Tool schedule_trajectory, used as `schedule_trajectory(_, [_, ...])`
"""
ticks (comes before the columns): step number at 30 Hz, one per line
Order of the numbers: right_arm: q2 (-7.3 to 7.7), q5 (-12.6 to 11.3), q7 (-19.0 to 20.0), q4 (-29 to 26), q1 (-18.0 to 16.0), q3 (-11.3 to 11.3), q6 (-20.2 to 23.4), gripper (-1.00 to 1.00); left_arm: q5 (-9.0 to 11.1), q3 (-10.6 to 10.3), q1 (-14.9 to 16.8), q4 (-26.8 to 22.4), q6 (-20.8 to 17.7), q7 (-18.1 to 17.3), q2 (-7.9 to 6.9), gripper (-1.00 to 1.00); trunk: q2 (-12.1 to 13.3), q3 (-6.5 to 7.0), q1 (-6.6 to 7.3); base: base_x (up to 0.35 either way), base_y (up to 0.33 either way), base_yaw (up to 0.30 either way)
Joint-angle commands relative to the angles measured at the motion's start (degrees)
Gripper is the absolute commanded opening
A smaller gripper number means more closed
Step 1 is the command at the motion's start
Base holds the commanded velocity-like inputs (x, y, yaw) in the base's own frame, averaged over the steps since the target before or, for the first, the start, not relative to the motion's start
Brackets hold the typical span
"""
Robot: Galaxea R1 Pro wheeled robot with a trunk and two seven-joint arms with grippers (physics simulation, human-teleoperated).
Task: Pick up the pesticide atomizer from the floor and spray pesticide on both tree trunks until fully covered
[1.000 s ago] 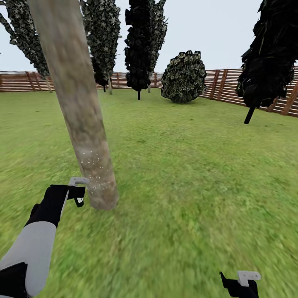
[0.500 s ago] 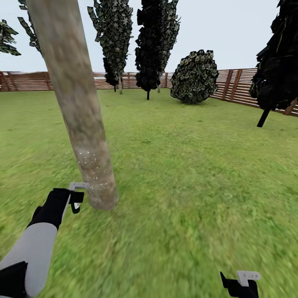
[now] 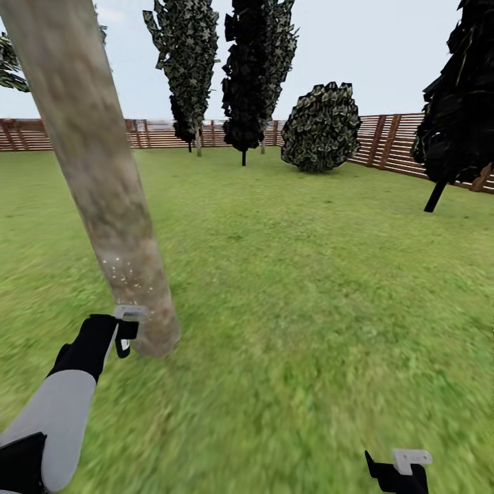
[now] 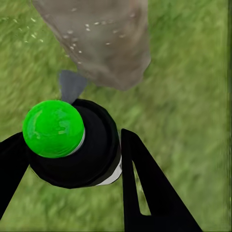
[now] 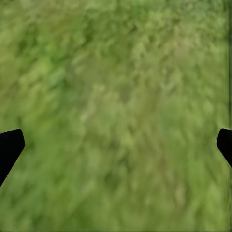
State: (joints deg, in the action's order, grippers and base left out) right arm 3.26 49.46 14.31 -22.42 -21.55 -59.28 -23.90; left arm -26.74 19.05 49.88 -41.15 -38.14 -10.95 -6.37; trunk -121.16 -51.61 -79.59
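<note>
Pesticide atomizer (image 4: 82, 154), a black bottle whose top glowed green, sat pinched between the two black fingers of the left gripper (image 4: 72, 164), its grey nozzle aimed at the foot of the tree trunk (image 4: 104, 43) just beside it. White specks dotted the lower bark (image 3: 123, 271). In the head view the left gripper (image 3: 127, 329) hung close by the trunk's base on the grass lawn (image 3: 309, 274). Over grass, the right gripper (image 5: 116, 145) had its fingertips spread wide, holding nothing. Dark trees (image 3: 257, 68) stood before the wooden fence (image 3: 384, 140).
</note>
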Motion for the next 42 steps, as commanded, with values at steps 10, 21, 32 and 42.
schedule_trajectory(10, [-0.04,0.1,0.5,0.0,-0.1,-0.5,-0.3,1.0,-0.8,0.3,0.1,1.1,-0.2,0.7,0.02,-1.0,0.0,-0.05,-0.01,0.13,-0.271,0.141])
schedule_trajectory(21, [-0.01,0.1,0.5,0.0,-0.1,-0.5,-0.3,1.0,-0.5,0.5,0.0,1.2,-0.2,2.8,-0.03,-1.0,0.0,-0.05,-0.01,0.006,-0.273,0.155])
schedule_trajectory(32, [-0.03,0.1,0.5,0.0,-0.1,-0.5,-0.3,1.0,-0.2,0.8,-0.2,3.8,0.0,4.3,-0.02,-1.0,0.0,-0.05,-0.01,0.096,-0.267,0.0])
schedule_trajectory(42, [-0.1,0.0,0.5,-0.1,-0.1,-0.4,-0.2,1.0,0.0,6.0,-2.0,5.9,2.8,4.3,-0.33,-1.0,0.0,-0.05,-0.01,0.167,-0.254,0.196])
